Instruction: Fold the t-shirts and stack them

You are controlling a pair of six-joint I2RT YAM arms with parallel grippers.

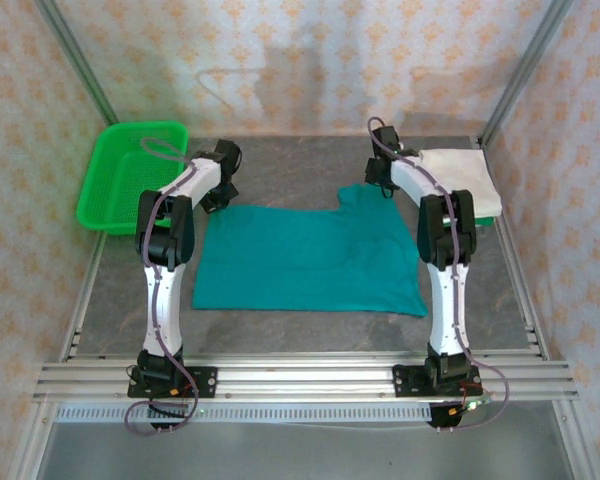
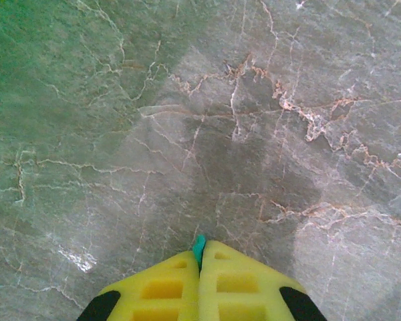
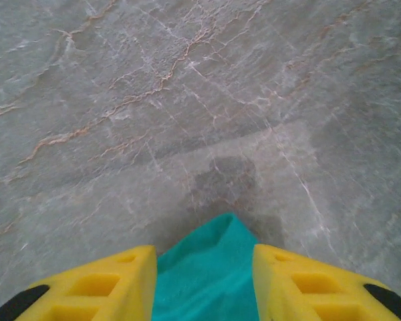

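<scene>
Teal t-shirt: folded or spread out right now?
Partly folded: the teal t-shirt lies flat on the table, folded in half lengthwise.

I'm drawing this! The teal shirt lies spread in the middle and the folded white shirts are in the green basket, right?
Not quite. The folded white shirts aren't in the green basket; they sit on the table at the back right, as the top view shows. The teal shirt does lie in the middle, but folded in half lengthwise.

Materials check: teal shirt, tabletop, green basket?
Teal shirt: soft matte cloth, likely knit; it lies limp with creases. Tabletop: grey stone-look with veins, slight sheen; possibly laminate. Green basket: glossy plastic by the look, rigid rim.
</scene>
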